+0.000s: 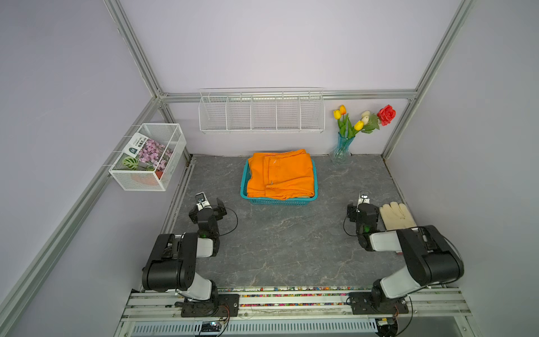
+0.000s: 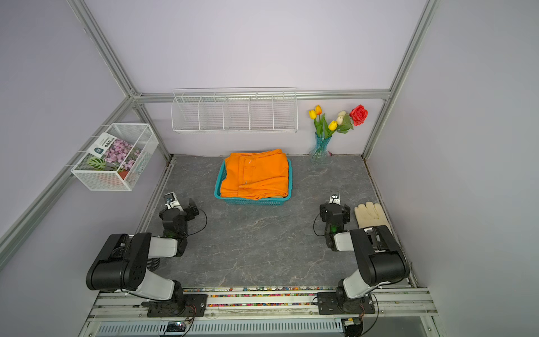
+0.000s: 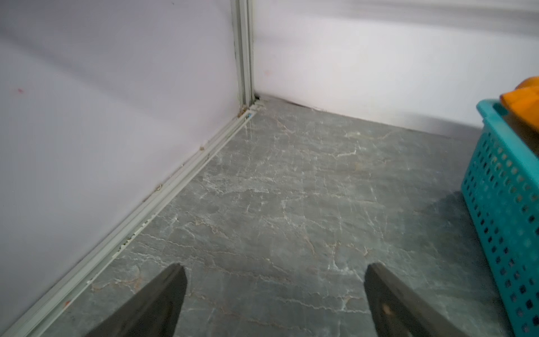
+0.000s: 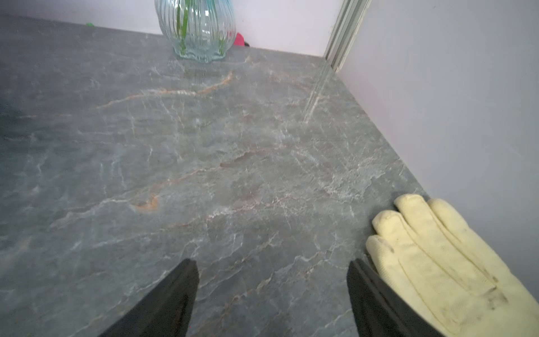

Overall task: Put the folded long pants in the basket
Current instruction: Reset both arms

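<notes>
Your orange pants (image 1: 280, 175) lay folded on top in the teal basket (image 1: 275, 202), which stood at the middle of the table's (image 1: 291, 248) far edge, close to the back wall. The cloth rose above the rim and covered the whole opening, so you could not tell from above what lay beneath it.

Your left gripper (image 3: 274, 271) sat low near the table's left edge, its jaws spread wide over bare stone-patterned surface. The basket's perforated side wall was nearby but apart from it.

Your right gripper (image 4: 272, 265) sat near the right edge, jaws likewise well apart and holding no cloth. One of its fingers was just beside the cream glove (image 4: 431, 262), which lay flat along the right edge with its fingertips pointing toward the far edge. You could not tell whether finger and glove touched. The glove was the only thing close to your right gripper.

A ribbed glass vase (image 1: 341, 151) of tulips and a red rose stood by the back wall, a short way to the right of the basket. A white wire rack (image 1: 261, 112) hung on the back wall above the basket. A white mesh box (image 1: 148, 157) holding a flower picture hung on the left wall.
</notes>
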`<state>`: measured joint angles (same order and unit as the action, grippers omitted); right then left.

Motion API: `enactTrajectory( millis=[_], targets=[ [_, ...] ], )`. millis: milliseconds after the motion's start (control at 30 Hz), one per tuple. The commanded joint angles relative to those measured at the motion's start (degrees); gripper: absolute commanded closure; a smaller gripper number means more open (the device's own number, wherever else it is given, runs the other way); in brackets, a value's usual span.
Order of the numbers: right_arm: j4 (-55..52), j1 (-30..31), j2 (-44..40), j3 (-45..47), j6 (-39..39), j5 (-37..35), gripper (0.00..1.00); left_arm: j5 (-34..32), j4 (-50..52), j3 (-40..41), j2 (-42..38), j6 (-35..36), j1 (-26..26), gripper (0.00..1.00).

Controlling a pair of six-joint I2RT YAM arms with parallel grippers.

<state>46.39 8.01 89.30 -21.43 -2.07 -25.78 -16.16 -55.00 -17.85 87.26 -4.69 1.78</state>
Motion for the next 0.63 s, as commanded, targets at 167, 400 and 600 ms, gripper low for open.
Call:
enactTrajectory(
  millis=[167, 400, 600],
  targets=[
    [4.01, -0.51, -1.47, -0.24, -0.05, 1.77, 0.01, 4.52, -0.78, -1.29, -0.47, 1.78, -0.55, 0.00],
    [3.88, -0.54, -1.46, -0.36, -0.13, 1.83, 0.01, 3.56, 3.31, -2.92, -0.87, 0.23, -0.46, 0.00],
    [5.42, -0.34, -1.90, 0.82, 0.89, 2.50, 0.01, 3.51, 2.76, -2.71, -0.92, 0.27, -0.46, 0.00]
  ],
)
